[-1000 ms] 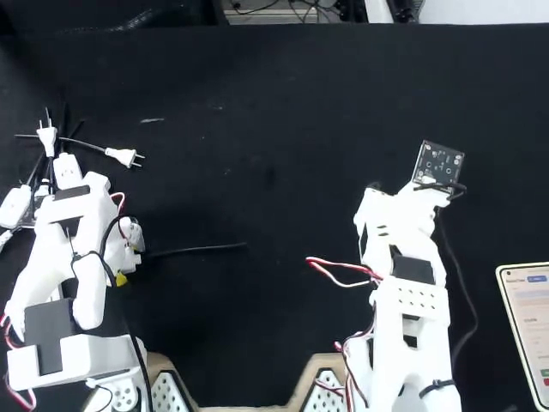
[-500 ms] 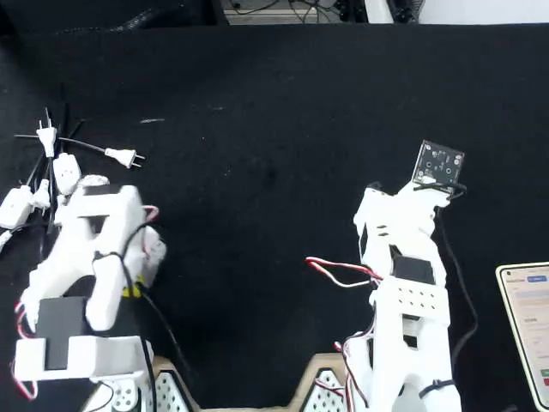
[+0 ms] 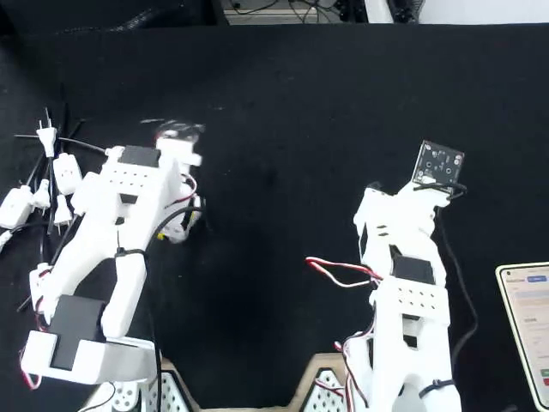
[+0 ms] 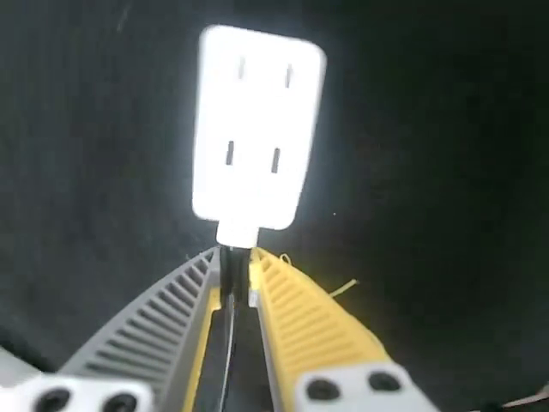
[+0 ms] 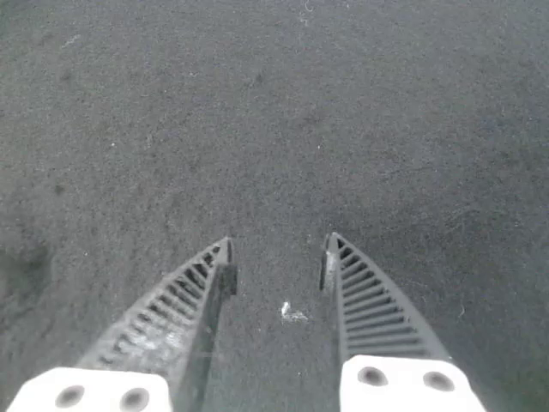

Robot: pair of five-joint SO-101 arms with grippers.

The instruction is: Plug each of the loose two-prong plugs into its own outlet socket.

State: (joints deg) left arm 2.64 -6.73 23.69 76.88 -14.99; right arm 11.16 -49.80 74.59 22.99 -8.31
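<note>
**Outlet block in L gripper, plugs not yet touched**

L gripper (image 4: 233, 262) is clamped tight on the thin neck where the cord leaves the white outlet block (image 4: 257, 129), not on the body. Prob. reason: that grip leaves the slotted face bare, w/ both pairs of slots free for a plug. The block sticks straight out past the fingertips over bare cloth. Can't tell if it rests on the cloth or hangs above it.

Ref point is the plug bundle (image 3: 51, 176), a tangle of white two-prong plugs and dark cords. L arm (image 3: 120, 206) lies just beside the bundle, w/ its tip pointing away from it toward the cloth's middle, so block and plugs are apart. Judgement: the block is held out where there's room to work, and plugging-in hasn't begun. No plug sits in a slot.

R gripper (image 5: 276, 262) has its fingers apart, nothing btwn them, pointed down at bare cloth. R arm (image 3: 403, 257) is well apart from the bundle, on the far side of L arm. It's prob. parked until a plug needs carrying.

Surface is a matte black cloth (image 3: 283, 103) w/ lint specks. A phone (image 3: 525, 318) lies at the edge farthest from the bundle, screen lit. Beyond the cloth's back edge is a strip of room w/ loose cables (image 3: 292, 10) and a pale surface.
</note>
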